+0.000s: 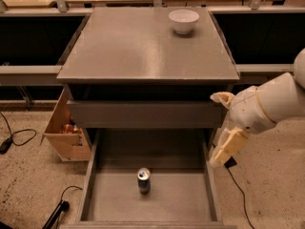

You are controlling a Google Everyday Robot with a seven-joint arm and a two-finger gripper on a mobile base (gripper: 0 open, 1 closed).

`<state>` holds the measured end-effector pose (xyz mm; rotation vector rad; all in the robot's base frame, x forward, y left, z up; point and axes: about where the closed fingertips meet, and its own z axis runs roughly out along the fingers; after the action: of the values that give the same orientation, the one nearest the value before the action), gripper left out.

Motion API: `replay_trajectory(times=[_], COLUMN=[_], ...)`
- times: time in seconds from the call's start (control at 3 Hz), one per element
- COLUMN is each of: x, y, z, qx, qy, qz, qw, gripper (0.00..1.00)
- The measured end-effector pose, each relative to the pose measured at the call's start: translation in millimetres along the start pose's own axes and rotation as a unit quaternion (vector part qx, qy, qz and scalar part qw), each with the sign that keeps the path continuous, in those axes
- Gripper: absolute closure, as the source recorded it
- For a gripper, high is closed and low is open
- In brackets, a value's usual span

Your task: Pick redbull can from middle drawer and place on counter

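Observation:
The redbull can (144, 180) stands upright on the floor of the open middle drawer (188, 199), near its centre. The grey counter (138, 46) is the cabinet top above it. My gripper (228, 147) hangs from the white arm at the right, over the drawer's right side wall. It is above and to the right of the can, apart from it and holding nothing that I can see.
A white bowl (184, 21) sits at the counter's back right. A shut drawer front (143, 114) lies above the open drawer. A wooden box (66, 132) stands on the floor at the left. Cables lie on the floor on both sides (19, 137).

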<state>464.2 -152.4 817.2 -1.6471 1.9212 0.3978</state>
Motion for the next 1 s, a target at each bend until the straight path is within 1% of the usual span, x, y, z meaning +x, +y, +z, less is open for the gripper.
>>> replay_trajectory(times=[0.33, 0.67, 1.0], x=[10, 18, 18], y=[14, 33, 33], z=[53, 69, 69], qx=[-0.017, -0.013, -0.013], qy=[-0.09, -0.124, -0.124], qz=[0.004, 0.004, 0.004], qw=[0.9958, 0.9923, 0.9922], gripper=[0.0, 0.0, 0.0])
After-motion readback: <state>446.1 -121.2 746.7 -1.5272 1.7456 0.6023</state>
